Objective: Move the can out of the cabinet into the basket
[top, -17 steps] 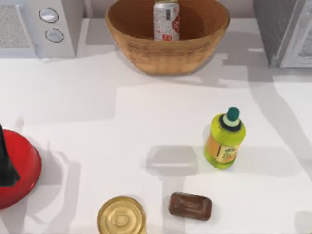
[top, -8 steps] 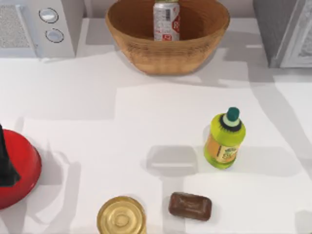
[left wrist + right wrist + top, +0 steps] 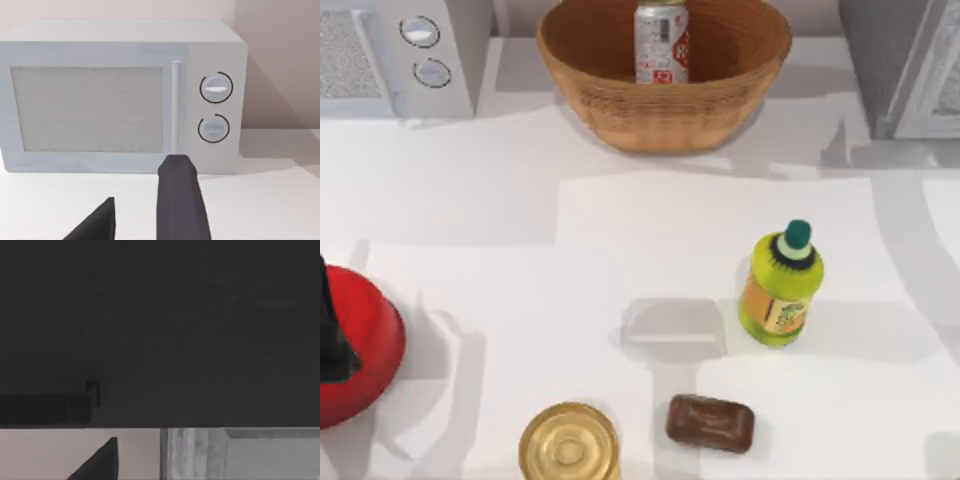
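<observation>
your can [image 3: 662,40] is a slim silver one with red label marks, standing upright inside the wicker basket [image 3: 620,95] at the table's far edge, with the grey cabinet [image 3: 905,65] well apart to its right. since a second ago the can, the green bottle [image 3: 781,285] and the gold tin [image 3: 569,443] have stayed put; only the shadows near the cabinet shifted. your left gripper [image 3: 137,212] faces the white microwave [image 3: 120,95], fingers spread and empty. the right wrist view is mostly dark, so you cannot tell that gripper's state.

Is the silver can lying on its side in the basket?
No, the can stands upright inside the basket, its shiny top facing up in the top view.
</observation>
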You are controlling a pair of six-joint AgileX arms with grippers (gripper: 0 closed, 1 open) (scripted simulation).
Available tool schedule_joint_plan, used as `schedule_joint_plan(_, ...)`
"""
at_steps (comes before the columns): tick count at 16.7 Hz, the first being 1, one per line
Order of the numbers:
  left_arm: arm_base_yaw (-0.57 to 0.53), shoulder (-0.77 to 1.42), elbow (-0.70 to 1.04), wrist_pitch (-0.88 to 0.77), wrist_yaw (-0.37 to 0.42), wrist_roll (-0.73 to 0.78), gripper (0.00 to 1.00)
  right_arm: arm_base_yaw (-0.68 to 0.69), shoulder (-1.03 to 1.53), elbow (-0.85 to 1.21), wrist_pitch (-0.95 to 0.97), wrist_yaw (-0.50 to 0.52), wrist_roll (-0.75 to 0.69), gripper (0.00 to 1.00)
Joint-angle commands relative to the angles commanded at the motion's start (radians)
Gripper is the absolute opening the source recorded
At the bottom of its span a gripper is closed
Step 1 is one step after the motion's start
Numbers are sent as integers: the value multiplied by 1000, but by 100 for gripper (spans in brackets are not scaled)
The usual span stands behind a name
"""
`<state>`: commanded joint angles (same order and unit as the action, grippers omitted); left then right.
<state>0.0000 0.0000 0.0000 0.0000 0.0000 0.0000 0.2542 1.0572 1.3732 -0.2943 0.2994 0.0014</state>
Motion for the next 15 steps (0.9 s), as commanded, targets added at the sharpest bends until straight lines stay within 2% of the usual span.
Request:
schedule_joint_plan(10,0,0,0,0,0,0,100,-168,-705,-950,191,-203,-2,100)
schedule_joint_plan(15,0,0,0,0,0,0,100,-234,-976,-1280,269,-278,-2,100)
